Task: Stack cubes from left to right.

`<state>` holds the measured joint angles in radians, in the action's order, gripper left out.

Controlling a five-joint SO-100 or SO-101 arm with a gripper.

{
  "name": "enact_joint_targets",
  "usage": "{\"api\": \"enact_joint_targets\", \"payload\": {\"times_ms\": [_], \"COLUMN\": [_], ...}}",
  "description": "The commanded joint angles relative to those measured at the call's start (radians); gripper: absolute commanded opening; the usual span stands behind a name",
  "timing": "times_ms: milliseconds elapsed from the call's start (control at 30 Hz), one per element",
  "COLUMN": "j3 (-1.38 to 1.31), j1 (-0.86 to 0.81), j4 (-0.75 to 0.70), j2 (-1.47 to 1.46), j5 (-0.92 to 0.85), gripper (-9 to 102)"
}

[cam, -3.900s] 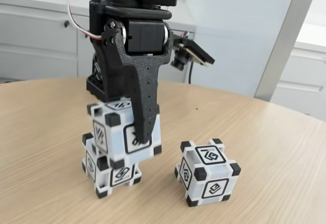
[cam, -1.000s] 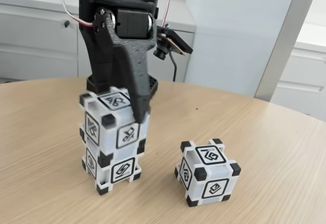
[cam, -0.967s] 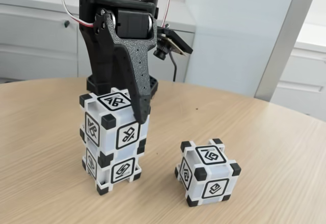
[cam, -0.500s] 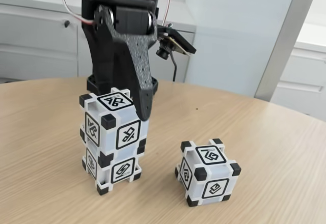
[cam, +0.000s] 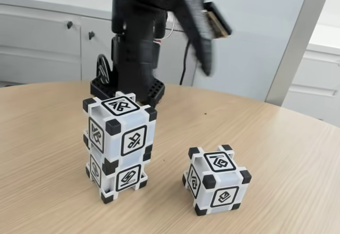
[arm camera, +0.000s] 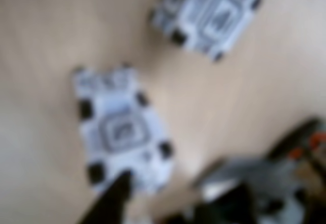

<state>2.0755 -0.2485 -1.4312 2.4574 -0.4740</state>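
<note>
Raised above the wooden surface (cam: pixel 276 154) in the fixed view, the end effector (cam: pixel 204 58) hangs motion-blurred with one dark finger pointing down; it holds nothing, and whether its fingers stand apart or together cannot be told. Below it and to the left, well apart, stands a stack of two cubes: the upper cube (cam: pixel 120 127) sits squarely on the lower cube (cam: pixel 117 176), which rests on the surface. Below the end effector and slightly right, the single cube (cam: pixel 216 179) sits alone on the surface, apart from the stack. Behind the stack is the arm's black base (cam: pixel 127 88), and white cabinets (cam: pixel 48 42) stand in the background.

The wrist view is heavily blurred. A dark fingertip (arm camera: pixel 113 199) enters from the bottom edge, just touching or overlapping the edge of the stack (arm camera: pixel 122 132), seen from above with its top face showing. The single cube (arm camera: pixel 208 16) lies further off, near the top edge and to the right. Blurred arm parts (arm camera: pixel 265 183) fill the lower right corner.
</note>
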Motion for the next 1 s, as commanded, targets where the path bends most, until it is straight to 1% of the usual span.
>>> {"api": "enact_joint_targets", "payload": {"times_ms": [0,67,267,367,433,567,667,767,967], "j3": [-0.021,-0.021,-0.021,-0.021,-0.021,-0.021,-0.021,-0.021,-0.021], "j1": [0.094,0.133,0.27,0.337,0.37,0.364,0.362,0.362,0.362], "j4": [0.006,0.02,0.023,0.026,0.061,0.201,0.279,0.319,0.351], "j2": [-0.003,-0.003,-0.015,-0.086,-0.16,-0.307,-0.383,-0.423,-0.543], "j5": [0.101,0.179,0.339,0.397,0.443,0.505,0.54,0.549,0.548], "gripper": [35,35,35,35,35,34,34,34,34]}}
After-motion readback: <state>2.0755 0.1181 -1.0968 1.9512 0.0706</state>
